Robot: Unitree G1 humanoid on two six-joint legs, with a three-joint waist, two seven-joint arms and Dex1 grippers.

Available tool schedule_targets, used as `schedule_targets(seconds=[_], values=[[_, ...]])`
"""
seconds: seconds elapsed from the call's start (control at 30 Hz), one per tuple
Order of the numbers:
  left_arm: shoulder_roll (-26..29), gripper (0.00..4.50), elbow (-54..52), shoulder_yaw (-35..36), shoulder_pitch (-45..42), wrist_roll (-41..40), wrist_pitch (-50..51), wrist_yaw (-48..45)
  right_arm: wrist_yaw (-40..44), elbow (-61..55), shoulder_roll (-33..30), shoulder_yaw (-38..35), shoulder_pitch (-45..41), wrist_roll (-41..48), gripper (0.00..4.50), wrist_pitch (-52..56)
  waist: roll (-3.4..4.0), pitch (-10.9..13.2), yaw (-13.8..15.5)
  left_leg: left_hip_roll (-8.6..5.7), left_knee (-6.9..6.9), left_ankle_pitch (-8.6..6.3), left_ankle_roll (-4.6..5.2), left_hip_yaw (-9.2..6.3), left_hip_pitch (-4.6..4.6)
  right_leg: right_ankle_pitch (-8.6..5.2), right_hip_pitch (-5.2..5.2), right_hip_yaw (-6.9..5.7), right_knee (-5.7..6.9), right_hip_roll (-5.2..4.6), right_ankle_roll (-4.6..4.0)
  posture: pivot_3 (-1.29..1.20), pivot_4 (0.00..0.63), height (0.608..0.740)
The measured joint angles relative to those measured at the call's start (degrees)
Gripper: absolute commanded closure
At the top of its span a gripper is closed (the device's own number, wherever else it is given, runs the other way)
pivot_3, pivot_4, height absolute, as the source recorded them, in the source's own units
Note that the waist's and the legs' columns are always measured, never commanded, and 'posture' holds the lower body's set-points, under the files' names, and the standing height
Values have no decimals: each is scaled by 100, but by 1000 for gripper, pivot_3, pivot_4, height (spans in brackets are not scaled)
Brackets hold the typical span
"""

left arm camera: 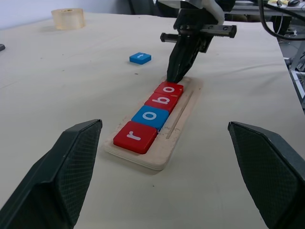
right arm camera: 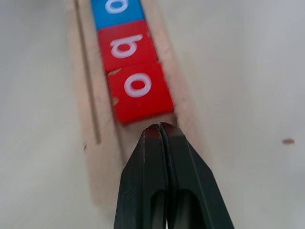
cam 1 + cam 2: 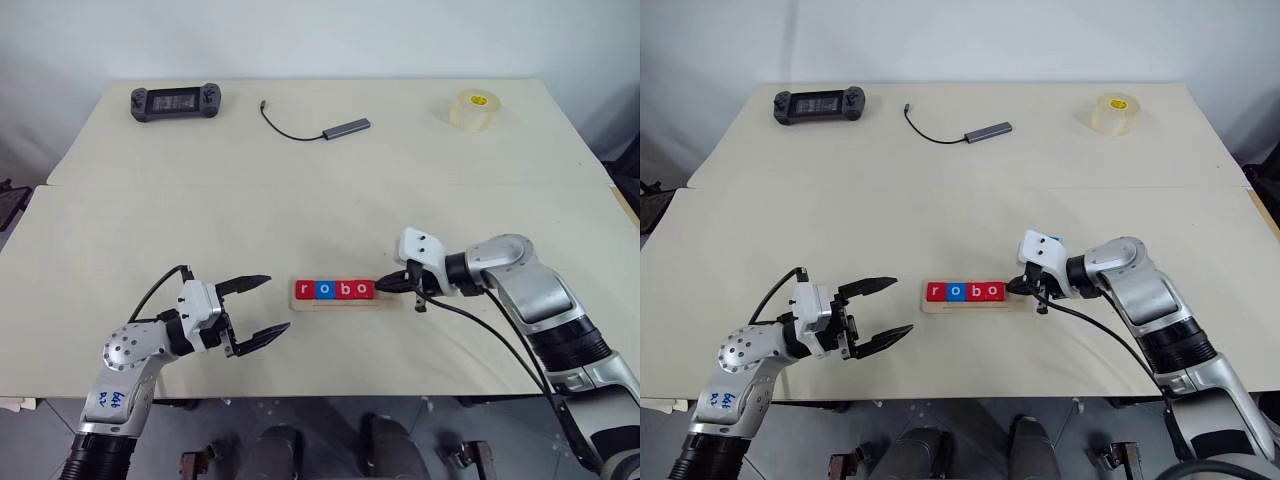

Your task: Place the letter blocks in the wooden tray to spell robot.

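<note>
So the long pale wooden tray [image 3: 345,301] sits in the lower middle of the frame on the cream table [image 3: 300,190], and it's got four flat square letter tiles in it already: red r [image 3: 305,290], blue o [image 3: 324,290], red b [image 3: 343,290], red o [image 3: 363,290], packed edge to edge from the tray's left end. The slot at the right end is bare.

My right hand [image 3: 388,285] is pinched fully closed with nothing in it, tips down at that empty end of the tray, right up against the last red o. Can't tell if they're actually touching the tile or just beside it.

My left hand [image 3: 268,304] hangs just left of the tray, jaws spread wide, holding nothing.

The fifth tile, a blue one [image 1: 140,57], is lying loose on the table near the tray, behind my right hand; its letter's too small to read.

Along the top of the frame: black game controller [image 3: 176,102] upper left, grey USB adapter with black cable [image 3: 345,127] in the middle, roll of clear tape [image 3: 473,109] upper right.
</note>
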Motion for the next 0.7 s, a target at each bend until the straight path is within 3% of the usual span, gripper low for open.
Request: schedule_targets(seconds=[0.3, 0.33, 0.43, 0.7], values=[[0, 0, 0, 1, -3, 0, 0, -4, -242, -242, 0, -352, 427, 203, 4463, -12, 0, 0, 16, -1, 0, 0, 0, -1, 0, 0, 0, 0, 0, -1, 0, 0, 150, 740], [3, 0, 0, 6, 3, 0, 0, -4, -296, -312, 3, -508, 529, 291, 4303, -33, 0, 0, 20, -1, 0, 0, 0, 0, -1, 0, 0, 0, 0, -1, 0, 0, 150, 740], [10, 0, -9, 25, 35, -1, 0, -11, -545, -656, 10, -1331, 1089, 676, 3597, -214, 0, 0, 49, -2, -2, -1, 1, -1, -1, 0, 2, -1, -3, -1, 0, 0, 150, 740], [22, 0, 131, 107, 37, -23, 8, -136, -1827, -1720, 483, -3132, 3192, 1033, 908, -777, 0, 0, 140, -3, 1, 0, 1, 9, 6, 0, 5, 9, 1, 1, 0, 0, 150, 740]])
